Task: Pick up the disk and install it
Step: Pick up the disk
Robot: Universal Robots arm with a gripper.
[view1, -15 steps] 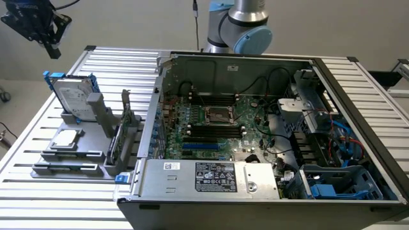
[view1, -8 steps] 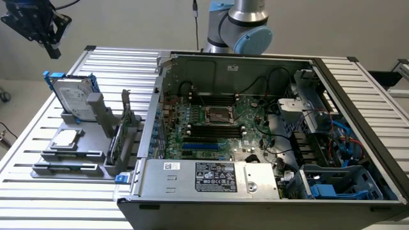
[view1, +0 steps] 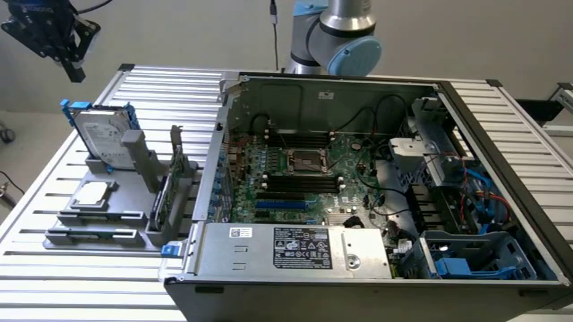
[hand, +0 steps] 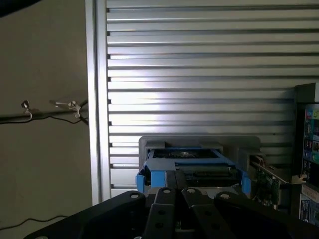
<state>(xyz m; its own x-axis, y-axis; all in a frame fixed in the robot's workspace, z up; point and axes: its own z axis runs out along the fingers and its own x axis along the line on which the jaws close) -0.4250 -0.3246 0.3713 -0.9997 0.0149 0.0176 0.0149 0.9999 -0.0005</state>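
Note:
The disk (view1: 101, 136), silver-grey with a white label and a bright blue carrier, stands on edge in a grey holder (view1: 125, 176) at the exterior view's left, on the slatted table. My gripper (view1: 75, 71) hangs in the air well above it and a little further left, touching nothing. In the wrist view the black fingers (hand: 164, 199) lie pressed together, shut and empty, with the gripper (hand: 178, 177) pointing down at the disk (hand: 187, 155) seen edge-on in its blue frame.
An open computer case (view1: 358, 87) takes up the middle and the exterior view's right, with motherboard (view1: 304, 168), power supply (view1: 296, 248) and a blue drive bay (view1: 470, 258). A small square chip (view1: 92, 194) and an upright card (view1: 174, 181) share the grey holder.

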